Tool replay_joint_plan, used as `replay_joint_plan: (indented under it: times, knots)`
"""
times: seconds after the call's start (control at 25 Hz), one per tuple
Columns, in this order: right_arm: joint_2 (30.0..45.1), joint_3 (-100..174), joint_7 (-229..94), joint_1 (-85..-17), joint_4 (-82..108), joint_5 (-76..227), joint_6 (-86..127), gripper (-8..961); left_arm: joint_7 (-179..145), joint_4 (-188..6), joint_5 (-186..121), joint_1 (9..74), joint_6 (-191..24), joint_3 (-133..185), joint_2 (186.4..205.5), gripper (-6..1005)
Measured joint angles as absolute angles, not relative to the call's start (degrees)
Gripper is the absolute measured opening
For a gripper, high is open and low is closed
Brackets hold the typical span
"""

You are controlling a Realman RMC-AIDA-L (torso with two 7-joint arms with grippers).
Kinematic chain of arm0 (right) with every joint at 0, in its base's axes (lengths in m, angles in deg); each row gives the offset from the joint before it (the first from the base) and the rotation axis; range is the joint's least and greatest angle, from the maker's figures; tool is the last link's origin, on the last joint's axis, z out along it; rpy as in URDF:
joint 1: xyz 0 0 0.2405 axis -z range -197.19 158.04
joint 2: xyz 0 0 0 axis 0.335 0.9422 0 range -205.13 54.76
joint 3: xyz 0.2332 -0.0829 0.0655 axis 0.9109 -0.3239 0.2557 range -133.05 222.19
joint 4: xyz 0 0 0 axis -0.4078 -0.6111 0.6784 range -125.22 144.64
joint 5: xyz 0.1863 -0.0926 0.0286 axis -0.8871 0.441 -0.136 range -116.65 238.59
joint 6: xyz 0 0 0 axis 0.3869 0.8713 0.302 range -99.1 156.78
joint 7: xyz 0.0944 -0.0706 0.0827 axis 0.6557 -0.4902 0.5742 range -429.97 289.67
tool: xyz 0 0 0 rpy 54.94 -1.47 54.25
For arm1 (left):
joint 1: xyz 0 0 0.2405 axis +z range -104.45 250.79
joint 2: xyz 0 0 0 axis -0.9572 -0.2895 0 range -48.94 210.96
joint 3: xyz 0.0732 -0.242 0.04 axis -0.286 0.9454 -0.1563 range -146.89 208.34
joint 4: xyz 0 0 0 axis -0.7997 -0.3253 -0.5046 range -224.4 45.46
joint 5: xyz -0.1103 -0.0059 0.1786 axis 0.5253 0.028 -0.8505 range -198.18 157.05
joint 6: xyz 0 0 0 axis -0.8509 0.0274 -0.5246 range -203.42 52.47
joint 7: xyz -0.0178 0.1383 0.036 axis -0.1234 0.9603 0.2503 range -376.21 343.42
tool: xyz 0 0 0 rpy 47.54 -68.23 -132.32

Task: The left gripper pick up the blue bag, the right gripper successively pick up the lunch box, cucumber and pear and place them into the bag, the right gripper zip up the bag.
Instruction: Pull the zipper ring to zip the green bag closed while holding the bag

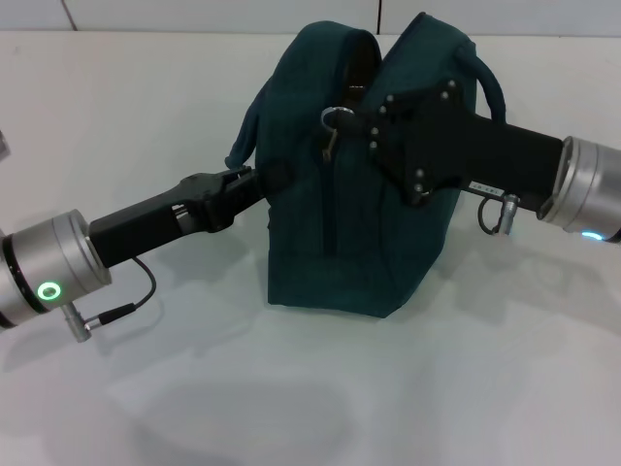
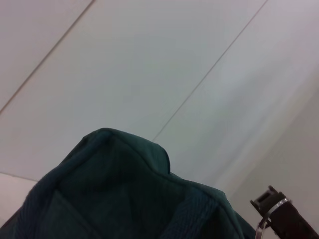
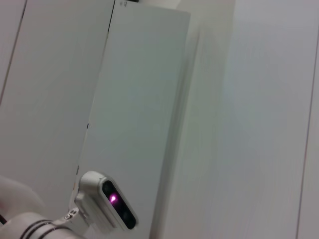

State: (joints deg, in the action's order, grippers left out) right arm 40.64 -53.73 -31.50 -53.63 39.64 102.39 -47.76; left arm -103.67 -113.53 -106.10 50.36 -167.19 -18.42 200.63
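Observation:
The blue bag (image 1: pixel 340 243) stands upright on the white table in the head view, its top edges apart. My left gripper (image 1: pixel 260 181) is at the bag's left side, shut on its fabric just below a handle (image 1: pixel 247 131). My right gripper (image 1: pixel 361 118) reaches over the top from the right and is shut on the silver ring zip pull (image 1: pixel 335 118). The left wrist view shows the bag's top (image 2: pixel 119 194) and that ring (image 2: pixel 262 223) against a black finger (image 2: pixel 284 216). The lunch box, cucumber and pear are out of view.
White table (image 1: pixel 194 388) lies all around the bag, with a wall seam along the back. The right arm's cable loop (image 1: pixel 497 216) hangs beside the bag's right side. The right wrist view shows only pale panels and a small grey device with a pink light (image 3: pixel 112 201).

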Motion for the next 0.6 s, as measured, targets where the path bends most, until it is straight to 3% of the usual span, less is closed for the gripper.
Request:
replay_joint_plan:
  times: [0.6]
  knots:
    - [40.75,-53.74,-31.39,-54.66,39.98,102.57,-48.51,7,-101.98,-112.94,-105.53,49.97,-167.12,-18.67,200.62,90]
